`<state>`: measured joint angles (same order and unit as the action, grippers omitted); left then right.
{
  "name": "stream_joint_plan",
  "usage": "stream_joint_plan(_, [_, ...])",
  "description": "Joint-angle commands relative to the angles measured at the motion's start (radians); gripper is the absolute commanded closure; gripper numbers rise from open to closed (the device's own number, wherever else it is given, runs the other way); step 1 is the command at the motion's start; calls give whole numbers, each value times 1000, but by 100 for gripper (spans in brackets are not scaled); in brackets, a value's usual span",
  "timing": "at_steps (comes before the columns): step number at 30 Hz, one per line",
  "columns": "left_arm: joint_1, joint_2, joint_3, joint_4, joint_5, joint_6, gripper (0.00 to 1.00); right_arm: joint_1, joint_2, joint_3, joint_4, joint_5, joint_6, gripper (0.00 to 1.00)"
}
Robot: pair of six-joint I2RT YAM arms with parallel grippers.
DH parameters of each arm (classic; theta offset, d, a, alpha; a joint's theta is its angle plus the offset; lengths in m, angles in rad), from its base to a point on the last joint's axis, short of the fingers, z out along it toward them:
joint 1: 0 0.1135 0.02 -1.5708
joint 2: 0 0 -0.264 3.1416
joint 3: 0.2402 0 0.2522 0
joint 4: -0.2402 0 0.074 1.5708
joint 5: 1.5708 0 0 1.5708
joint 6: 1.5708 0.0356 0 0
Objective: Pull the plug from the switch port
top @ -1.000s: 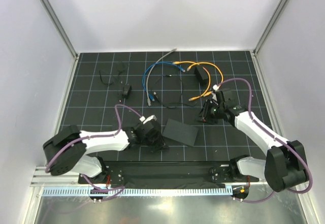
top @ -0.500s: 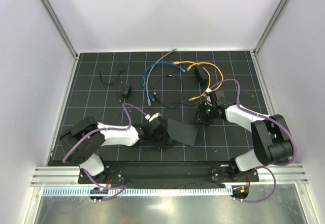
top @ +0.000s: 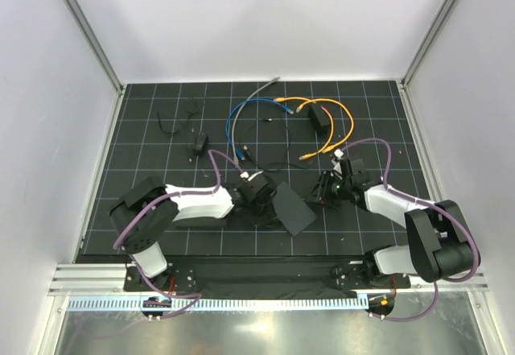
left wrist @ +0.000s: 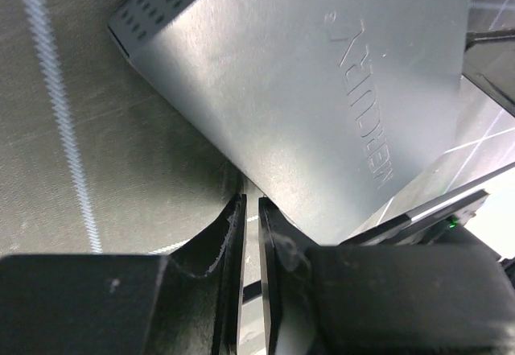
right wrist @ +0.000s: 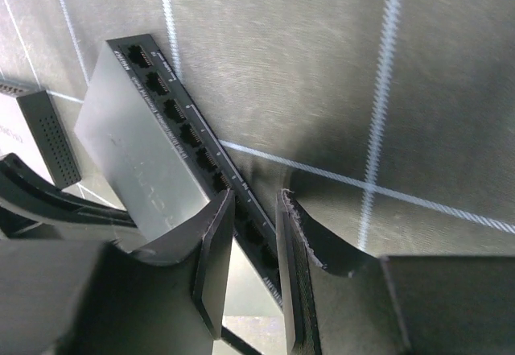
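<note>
**Plug Position and End Effector State**

The plug (top: 311, 109) is too small to resolve. It shows only in the top view, where the orange cable (top: 349, 115) lies loose around the small black box (top: 320, 118) at the far right of the surface (top: 378, 101). Its axis seems to run left-right, but its facing cannot be told.

The left end effector (left wrist: 249, 202) is nearly closed and empty, at the edge of a flat black box (left wrist: 306, 89). The right end effector (right wrist: 254, 198) is slightly open and empty, over that box's sockets.
</note>
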<state>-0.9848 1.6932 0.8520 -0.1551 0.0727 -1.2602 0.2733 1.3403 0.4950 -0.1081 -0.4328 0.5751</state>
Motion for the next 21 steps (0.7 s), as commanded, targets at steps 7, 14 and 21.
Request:
stream_joint_plan(7, [8,190,249,-21,51,117,77,23,-156,-196,73,-152,121,65])
stream_joint_plan(14, [-11,283,366,-26,91,127,75,35,-325,-294,62,-144,198,65])
stream_joint_plan(21, [-9,325,484,-130,58,189,70,56,-503,-346,-47,-139,223,66])
